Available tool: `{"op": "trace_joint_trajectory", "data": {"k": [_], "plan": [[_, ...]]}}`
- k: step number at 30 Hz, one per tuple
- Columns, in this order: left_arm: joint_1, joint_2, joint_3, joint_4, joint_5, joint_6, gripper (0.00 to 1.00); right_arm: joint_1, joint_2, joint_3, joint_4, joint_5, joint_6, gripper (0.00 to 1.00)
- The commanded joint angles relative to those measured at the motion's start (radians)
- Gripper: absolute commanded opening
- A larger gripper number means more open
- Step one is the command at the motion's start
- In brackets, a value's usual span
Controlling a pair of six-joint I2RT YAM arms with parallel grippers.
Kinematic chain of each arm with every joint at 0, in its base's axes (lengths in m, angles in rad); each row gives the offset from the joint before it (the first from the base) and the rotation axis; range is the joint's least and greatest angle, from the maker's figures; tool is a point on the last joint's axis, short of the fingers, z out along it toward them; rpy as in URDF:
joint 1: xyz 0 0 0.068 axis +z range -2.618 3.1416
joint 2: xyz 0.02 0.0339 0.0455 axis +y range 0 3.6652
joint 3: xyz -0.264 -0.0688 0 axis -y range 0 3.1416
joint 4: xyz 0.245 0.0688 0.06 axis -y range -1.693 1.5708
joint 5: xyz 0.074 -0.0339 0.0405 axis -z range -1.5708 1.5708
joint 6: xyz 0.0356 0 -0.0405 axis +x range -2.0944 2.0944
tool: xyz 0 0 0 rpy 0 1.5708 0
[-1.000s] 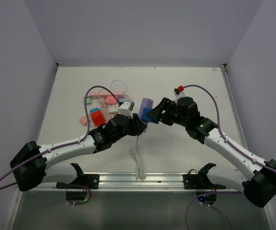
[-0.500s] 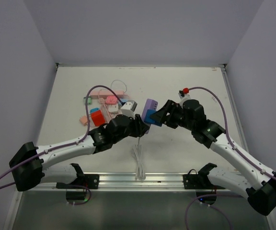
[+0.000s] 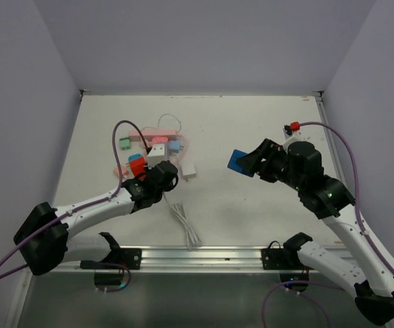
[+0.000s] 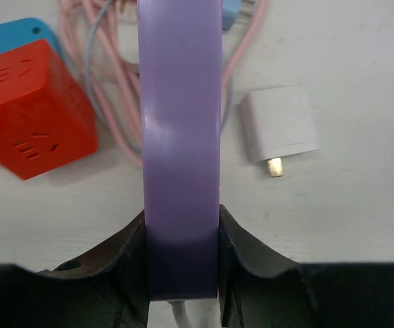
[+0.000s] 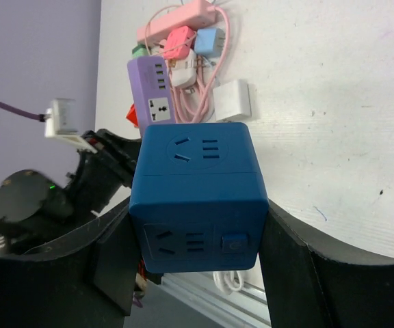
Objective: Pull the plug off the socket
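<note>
So the left gripper (image 4: 181, 229) is pinching the purple power strip (image 4: 181, 123) across its broad faces, with both fingers (image 4: 134, 263) pressed flat against it. In the left wrist view the strip sits on edge and runs straight away from the camera. A white cable (image 4: 178, 314) comes out of the strip's near end, down between the fingers.

The right gripper (image 5: 197, 236) is clamped on the blue cube plug (image 5: 197, 174), one finger on each side face. It holds the cube up off the table (image 3: 265, 123) on the right half. The cube's socket faces point at the wrist camera. The plug is off the strip and the two are well apart, with the strip over on the left by the pile of other stuff.

From above, the strip itself is mostly hidden under the left wrist, so its exact angle there is hard to call. The right wrist view catches its socket face, though.

Around the left gripper:
- A red cube (image 4: 33, 116) lies just to the left of the strip.
- A white charger (image 4: 279, 126) lies on its side to the right, its pin pointing toward the camera.
- Loops of pink cable (image 4: 115, 109) run under and beside the strip.
- A pink strip (image 3: 157, 136) sits farther back in the pile.
</note>
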Motion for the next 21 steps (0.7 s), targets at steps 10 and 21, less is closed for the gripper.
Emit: {"op": "trace_joint_trajectory", "data": {"k": [10, 21], "plan": [[0.019, -0.150, -0.007, 0.027, -0.067, 0.128, 0.00, -0.005, 0.029, 0.058, -0.049, 0.009, -0.125, 0.00], [0.018, -0.202, -0.107, 0.209, 0.276, 0.191, 0.00, -0.005, 0.313, 0.041, 0.118, -0.051, -0.298, 0.00]]}}
